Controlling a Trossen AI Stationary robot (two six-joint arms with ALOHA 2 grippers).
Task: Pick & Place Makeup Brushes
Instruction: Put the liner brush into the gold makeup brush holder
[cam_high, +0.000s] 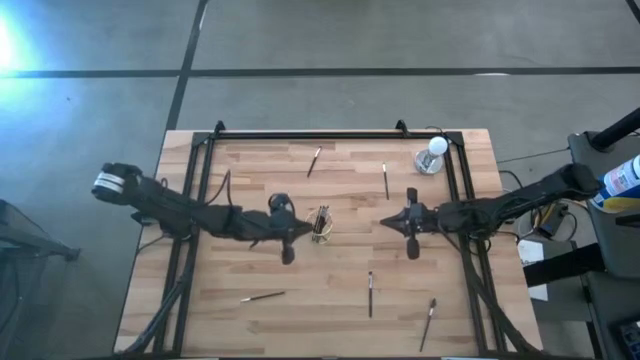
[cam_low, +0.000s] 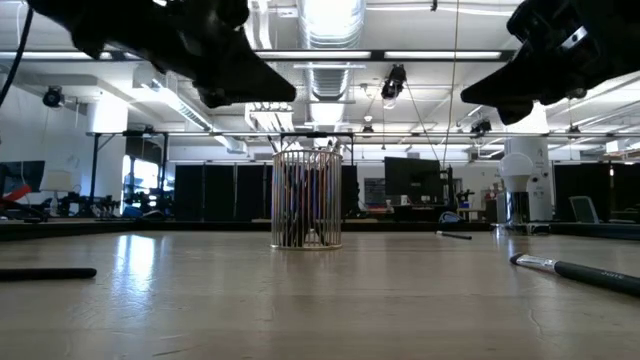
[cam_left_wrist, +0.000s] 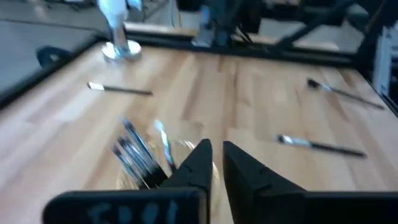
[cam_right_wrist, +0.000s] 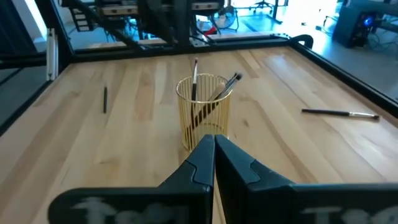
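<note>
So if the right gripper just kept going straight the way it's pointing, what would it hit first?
Most likely the wire brush holder. The right gripper, fingers shut, points directly at it, with only bare table between them. From overhead it sits level with the holder, though its height above the table is hard to judge.

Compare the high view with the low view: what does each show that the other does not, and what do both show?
Only the high view: all five loose brushes, among them two at the far side and one near the middle.

Only the low view: the room behind the table, with ceiling lights and dark screens.

Both: the wire cup holding brushes, the white round-topped object, and both arms above the table.
</note>
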